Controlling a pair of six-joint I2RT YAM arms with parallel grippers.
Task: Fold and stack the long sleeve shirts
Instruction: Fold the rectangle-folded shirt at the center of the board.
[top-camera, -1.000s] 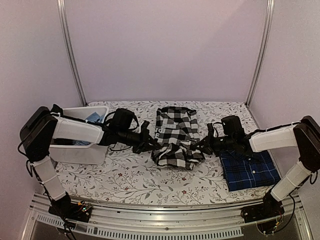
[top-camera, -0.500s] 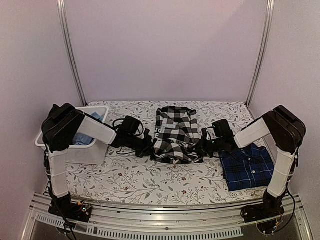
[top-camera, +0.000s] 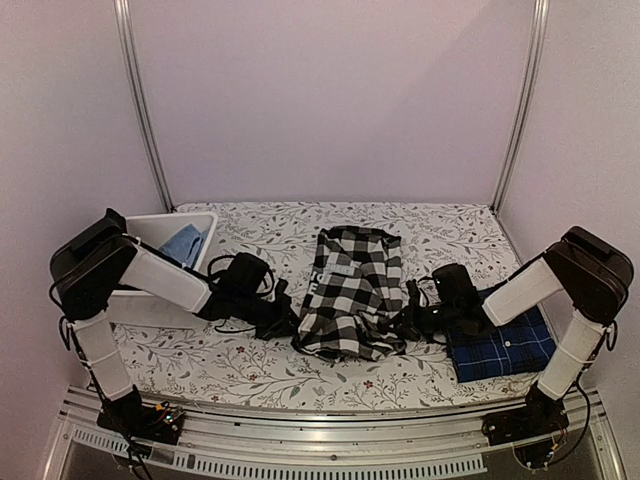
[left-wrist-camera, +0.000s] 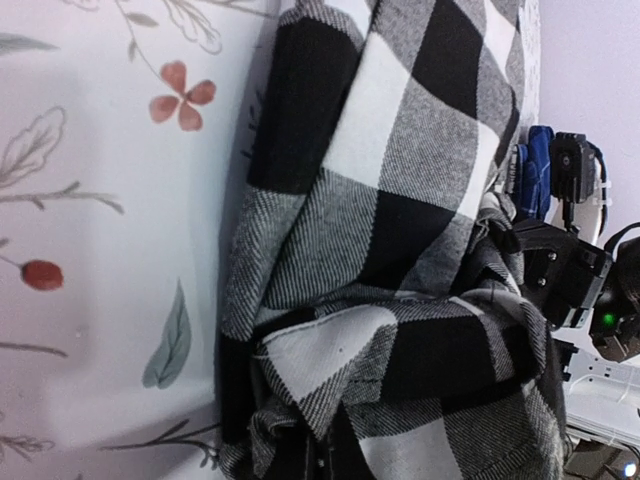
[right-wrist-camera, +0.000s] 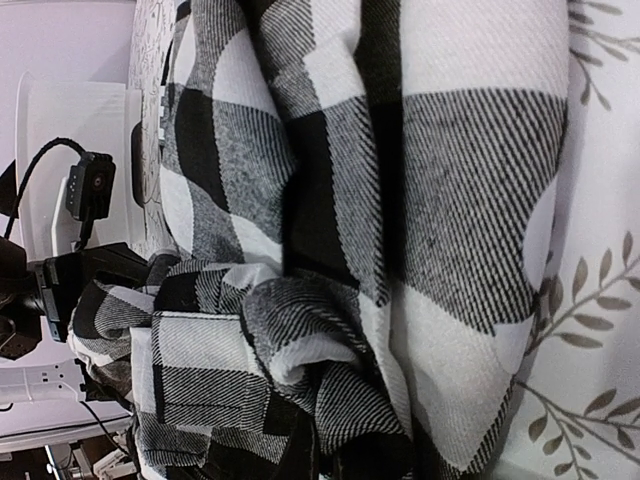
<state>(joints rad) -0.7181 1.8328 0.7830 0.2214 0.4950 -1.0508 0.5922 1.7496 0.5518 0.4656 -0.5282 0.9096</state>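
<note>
The black-and-white check shirt (top-camera: 352, 285) lies partly folded in the middle of the table, its near edge bunched. My left gripper (top-camera: 286, 322) is at its near left edge and my right gripper (top-camera: 405, 322) is at its near right edge. Both are shut on the cloth. In the left wrist view the check shirt (left-wrist-camera: 400, 200) bunches into the jaws and hides the fingers. The right wrist view shows the same: the shirt (right-wrist-camera: 450, 200) covers the fingers. The navy blue plaid shirt (top-camera: 503, 345) lies folded flat at the right, partly under my right arm.
A white bin (top-camera: 148, 300) holding a light blue cloth (top-camera: 183, 243) stands at the left, behind my left arm. The floral tablecloth (top-camera: 250, 360) covers the table. Walls and metal posts close in the back and sides.
Both grippers have moved toward the near edge of the table, dragging the check shirt with them. The shirt now lies lower and more stretched out.
</note>
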